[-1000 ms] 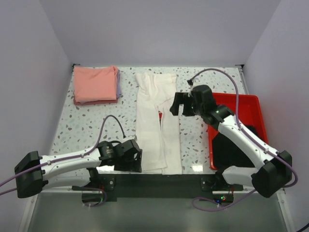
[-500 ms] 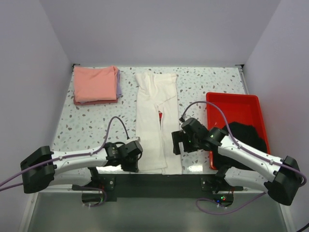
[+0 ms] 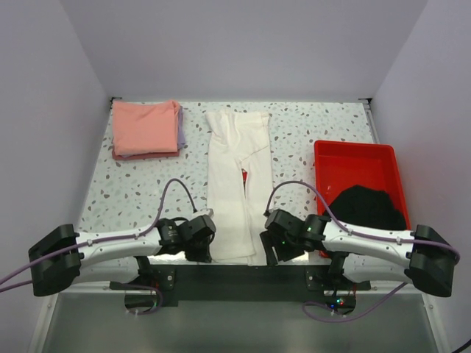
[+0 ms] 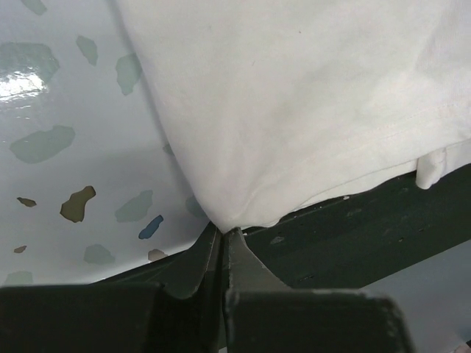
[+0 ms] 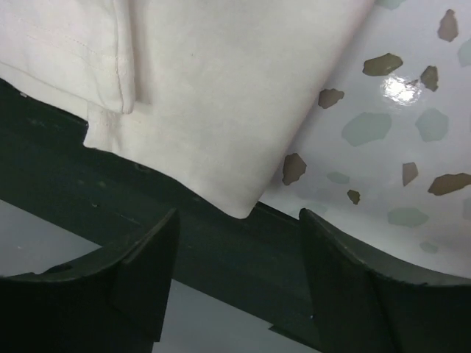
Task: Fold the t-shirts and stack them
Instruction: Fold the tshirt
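Nearest the bases, the left jaws were seen pinched together on the near-left corner of the cream tee (image 4: 309,95). That was right where the hem spilled off the worktop (image 3: 140,191) onto the dark strip (image 4: 353,243) along its front edge. The right jaws were held apart, one either side of the near-right corner, with nothing clamped yet, so that corner was left lying free.

The tee itself was laid in the middle of the worktop as a long narrow strip with the sides folded in. It ran from the near edge out toward the far wall, and a sliver of red print (image 3: 243,174) was showing in the gap about halfway up. It'd be reckoned light and floppy, no stiffness at all, so sagging and dragging could be expected if it were lifted by one corner only. The two hem corners look like the spots to be gripped, all layers pinched at once, otherwise an inner fold might well be pulled loose.

Off to the right, a red tray (image 3: 353,145) with something black (image 3: 366,207) in it was parked near the strip. In the far-left corner the pink tee (image 3: 145,126) was stacked, folded, on the lavender tee (image 3: 180,131), of which only an edge could be made out.
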